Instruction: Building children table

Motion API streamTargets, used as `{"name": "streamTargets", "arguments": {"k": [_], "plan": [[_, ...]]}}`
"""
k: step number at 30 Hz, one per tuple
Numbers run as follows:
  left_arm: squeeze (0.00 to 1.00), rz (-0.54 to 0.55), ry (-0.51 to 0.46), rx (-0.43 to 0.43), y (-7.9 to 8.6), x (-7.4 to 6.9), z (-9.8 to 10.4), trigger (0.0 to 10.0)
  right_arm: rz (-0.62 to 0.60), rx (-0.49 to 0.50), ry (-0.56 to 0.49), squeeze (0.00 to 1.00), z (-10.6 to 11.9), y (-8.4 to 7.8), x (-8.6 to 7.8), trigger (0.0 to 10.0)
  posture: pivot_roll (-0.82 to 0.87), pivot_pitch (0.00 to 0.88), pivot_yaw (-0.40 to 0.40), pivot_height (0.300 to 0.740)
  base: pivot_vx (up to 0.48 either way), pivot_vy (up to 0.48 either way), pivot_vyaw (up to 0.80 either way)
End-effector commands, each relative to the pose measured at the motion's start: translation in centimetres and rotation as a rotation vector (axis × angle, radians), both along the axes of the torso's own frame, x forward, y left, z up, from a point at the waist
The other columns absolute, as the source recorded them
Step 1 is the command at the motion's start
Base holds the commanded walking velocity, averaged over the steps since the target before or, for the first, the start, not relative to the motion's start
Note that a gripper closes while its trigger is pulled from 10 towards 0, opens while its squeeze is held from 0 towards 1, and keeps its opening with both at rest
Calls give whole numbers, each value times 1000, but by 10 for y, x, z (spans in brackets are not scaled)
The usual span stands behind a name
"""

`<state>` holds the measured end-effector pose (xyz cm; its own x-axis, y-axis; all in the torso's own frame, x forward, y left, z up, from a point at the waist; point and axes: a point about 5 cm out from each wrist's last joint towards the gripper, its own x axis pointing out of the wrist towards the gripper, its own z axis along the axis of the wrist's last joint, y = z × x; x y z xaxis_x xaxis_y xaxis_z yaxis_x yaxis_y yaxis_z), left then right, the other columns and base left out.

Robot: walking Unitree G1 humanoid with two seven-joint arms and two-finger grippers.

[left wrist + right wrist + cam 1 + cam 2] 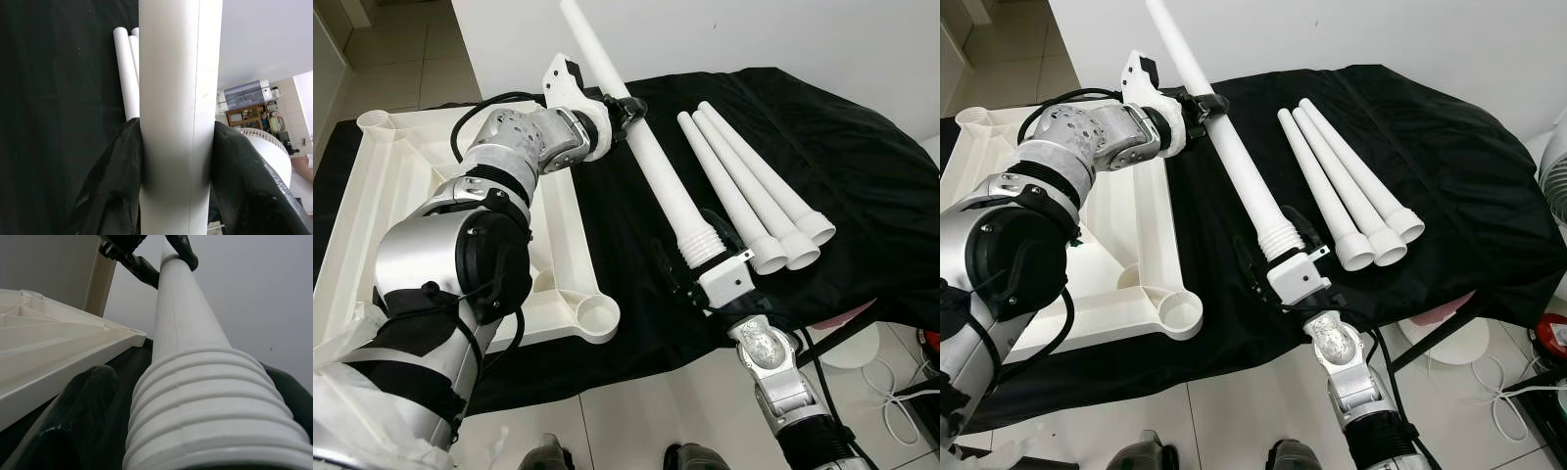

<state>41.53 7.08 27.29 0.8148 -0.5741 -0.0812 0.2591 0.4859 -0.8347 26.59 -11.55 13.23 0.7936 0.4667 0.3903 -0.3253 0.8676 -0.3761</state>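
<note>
Over the black cloth, just right of the white tabletop: one white table leg held off the surface by the left claw alone, tilted, thin end up toward the wall, threaded end down and nearer the robot. Left gripper clamped tight on the smooth shaft partway up, black fingers pressed against both sides, no gap. Right gripper open around the ribbed threaded end, fingers spread either side. Tabletop upside down on the cloth, ribs and round corner sockets facing up, left of the held leg. Three more legs flat on the cloth right of the held leg, side by side and touching, flared ends toward the robot. White fan beyond the cloth edge in the left wrist view. Tiled floor below the cloth edge.
</note>
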Motion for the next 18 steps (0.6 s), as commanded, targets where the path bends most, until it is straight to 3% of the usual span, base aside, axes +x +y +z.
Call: {"name": "streamTargets", "arguments": {"k": [1, 3, 5, 7, 8, 12, 18], "plan": [[0, -70, -121, -139, -5, -2, 20, 10000, 19, 5, 58, 1000, -12, 4, -4, 10000, -9, 0, 38, 740, 0, 0, 0], [0, -58, -122, -141, -3, -1, 20, 10000, 13, 9, 57, 1000, -12, 4, -4, 10000, -9, 0, 38, 740, 0, 0, 0], [0, -7, -152, -137, 3, 2, 26, 10000, -27, 126, 106, 1000, -10, 1, 0, 10000, -10, 0, 36, 740, 0, 0, 0], [0, 6, -166, -134, 5, 3, 28, 10000, -48, 159, 125, 1000, -10, -1, 2, 10000, -10, 0, 36, 740, 0, 0, 0], [0, 25, -197, -116, 7, 4, 31, 10000, -70, 230, 166, 0, -8, -4, 6, 10000, -10, 0, 36, 740, 0, 0, 0], [0, 28, -257, -79, 8, 4, 36, 10000, -90, 410, 228, 0, -1, -11, 14, 10000, -9, 0, 29, 740, 0, 0, 0], [0, 55, -344, -12, 8, 4, 42, 10000, -127, 429, 261, 0, 5, -15, 25, 10000, -7, 0, 22, 740, 0, 0, 0]]}}
